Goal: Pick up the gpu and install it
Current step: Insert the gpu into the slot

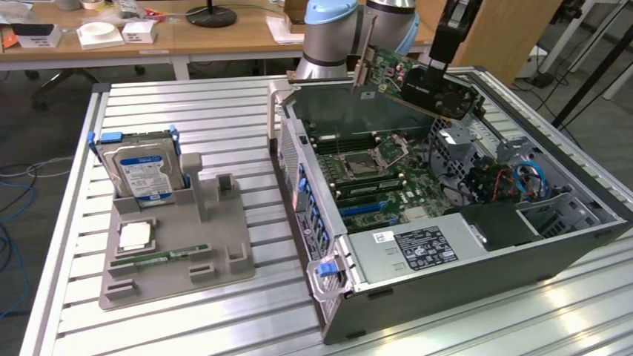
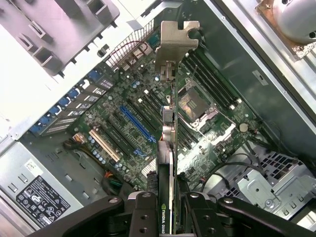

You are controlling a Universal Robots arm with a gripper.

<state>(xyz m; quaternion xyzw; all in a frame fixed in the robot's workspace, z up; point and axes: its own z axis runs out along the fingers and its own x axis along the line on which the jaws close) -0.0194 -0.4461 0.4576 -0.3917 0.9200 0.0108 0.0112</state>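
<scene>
**Hidden or unclear:** In the exterior view the arm (image 1: 331,33) is cut off by the frame's top edge. The gripper (image 1: 436,73) blends into the black cooler (image 1: 445,95), so its tips are hard to separate there. In the wrist view the gpu (image 2: 169,148) is seen edge-on. Neither face is readable, and its near end is covered by the fingers (image 2: 143,215).

**Claw:** Clenched on the gpu, one finger against each face.

**Location:** The gpu is held in the air over the open case (image 1: 554,245), above the motherboard (image 2: 123,118). No contact with a slot can be made out.

**Orientation:** The card stands on edge. Its long axis runs from the gripper out to the silver bracket (image 2: 177,42). In the exterior view the bracket end lies toward that view's left and the card slopes down to the right.

**Other:** The hard drive (image 1: 145,174) stands in a grey tray (image 1: 213,245) on the table (image 1: 198,104), well apart from the case.
</scene>
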